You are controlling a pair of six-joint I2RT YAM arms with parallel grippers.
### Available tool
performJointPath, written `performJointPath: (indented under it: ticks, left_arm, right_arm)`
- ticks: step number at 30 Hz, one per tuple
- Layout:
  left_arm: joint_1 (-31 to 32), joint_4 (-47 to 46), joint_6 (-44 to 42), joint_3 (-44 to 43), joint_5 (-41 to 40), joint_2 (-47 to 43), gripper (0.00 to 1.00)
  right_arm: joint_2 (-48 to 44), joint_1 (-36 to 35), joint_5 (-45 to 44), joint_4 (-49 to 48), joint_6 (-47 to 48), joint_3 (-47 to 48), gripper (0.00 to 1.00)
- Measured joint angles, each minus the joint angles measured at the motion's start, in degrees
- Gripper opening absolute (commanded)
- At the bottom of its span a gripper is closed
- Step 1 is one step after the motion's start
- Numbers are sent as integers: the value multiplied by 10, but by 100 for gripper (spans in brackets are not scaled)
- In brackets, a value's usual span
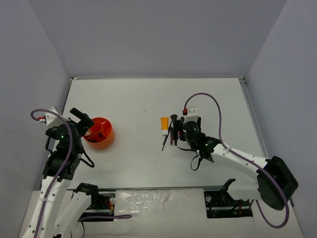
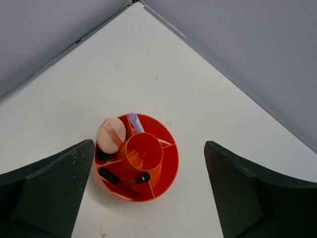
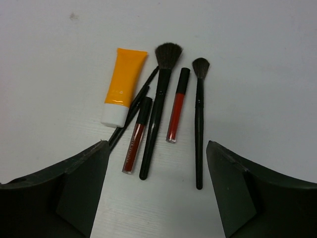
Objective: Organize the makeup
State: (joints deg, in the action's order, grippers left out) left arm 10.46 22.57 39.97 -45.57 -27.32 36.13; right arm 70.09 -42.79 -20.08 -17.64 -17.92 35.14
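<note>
The right hand (image 3: 157, 148), spread and empty, hangs over the tube (image 3: 124, 84), glosses (image 3: 176, 106) and brushes (image 3: 157, 109) lying side by side on the table (image 3: 257, 59), long axes crossing its closing line, while the left hand (image 2: 149, 145), spread and empty, hovers over the tub (image 2: 167, 171) well apart.

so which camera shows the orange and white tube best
The right wrist view: the orange and white tube lies there in full and close up, its white cap nearest the camera, beside the brushes. The top external view shows it only as a small orange shape. The left wrist view does not show it.
</note>
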Motion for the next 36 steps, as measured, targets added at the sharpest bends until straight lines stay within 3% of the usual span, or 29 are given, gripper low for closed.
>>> performJointPath:
  ticks: [6, 10, 18, 30, 36]
  left_arm:
    - [0, 47, -77, -103, 43, 2, 97]
    - [-1, 67, -133, -124, 105, 27, 97]
    - [0, 90, -185, -91, 196, 91, 97]
    - [-8, 97, -189, -80, 239, 83, 97]
    - [-12, 97, -189, -80, 251, 83, 97]
  right_arm:
    - [43, 48, 6, 18, -28, 9, 54]
    - [80, 55, 13, 20, -33, 24, 45]
    - [156, 57, 22, 11, -40, 51, 29]
    - [262, 61, 26, -16, -45, 81, 21]
    - [288, 63, 19, -34, -47, 95, 3]
